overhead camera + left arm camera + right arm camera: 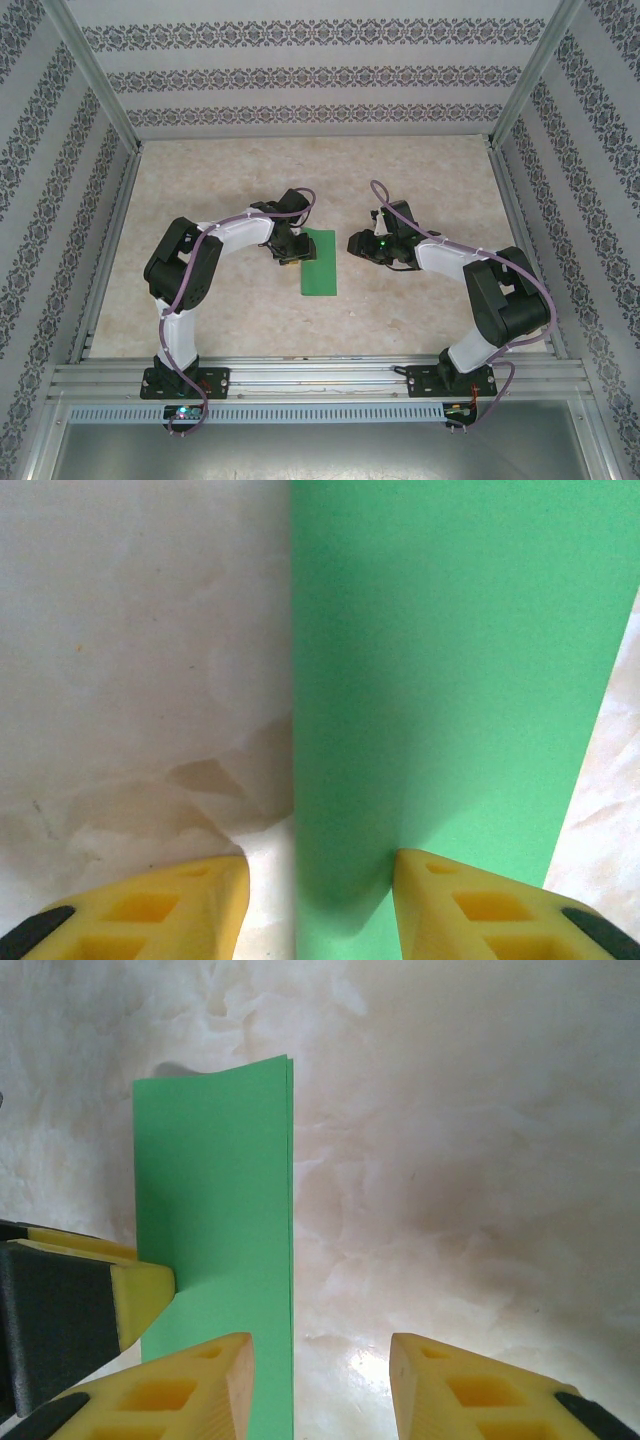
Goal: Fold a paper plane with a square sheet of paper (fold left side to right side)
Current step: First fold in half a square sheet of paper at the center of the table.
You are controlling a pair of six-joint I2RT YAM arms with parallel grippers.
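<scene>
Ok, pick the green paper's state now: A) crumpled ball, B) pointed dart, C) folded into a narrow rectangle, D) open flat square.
C: the green sheet of paper lies flat as a narrow rectangle, and the right wrist view shows two layers along its long edge.

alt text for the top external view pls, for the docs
A green paper, folded into a narrow rectangle, lies flat at the centre of a beige table. The left gripper is at its left edge, and the right gripper is just to its right. Both arms reach in from bases at the near edge.
</scene>
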